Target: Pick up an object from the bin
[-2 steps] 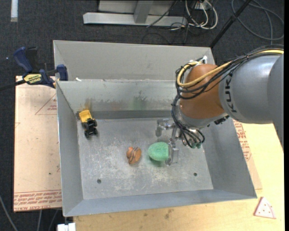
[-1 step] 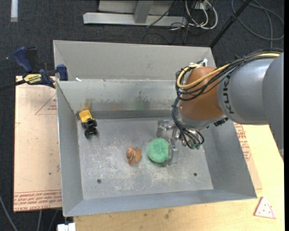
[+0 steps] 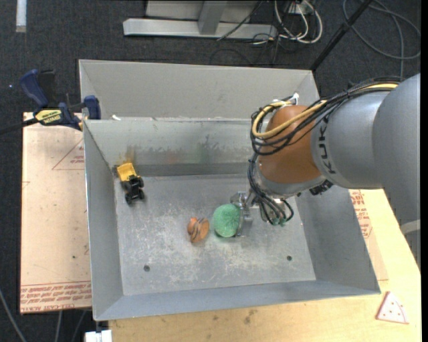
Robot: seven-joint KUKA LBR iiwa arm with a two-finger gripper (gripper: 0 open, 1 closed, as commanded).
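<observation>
- You are looking down into a grey metal bin. Its scuffed, flat floor is sloping up into plain walls on every side, the near wall lying closest to you and the tall back wall standing furthest off.
- Beyond that back wall, a dark carpet is spreading across the room, with loose cables trailing over it and a flat grey metal base lying on it.
- The thing you are dealing with is a green ball, lying on the bin floor a little right of the middle. It is showing a soft, pale green, slightly mottled surface.
- It is looking nearly round, so you are getting no clear long axis from it and no way it points.
- Just left of the green ball, close but apart from it, a small orange-brown lump is resting on the floor.
- The gripper is hanging just right of the green ball, right against its edge. You cannot tell how far open it is, nor whether it has hold of anything.
- Above and right of the green ball, the orange cover and the grey arm are reaching in.
- Well away to the green ball's left and further back, a yellow toy truck is sitting near the back wall.
</observation>
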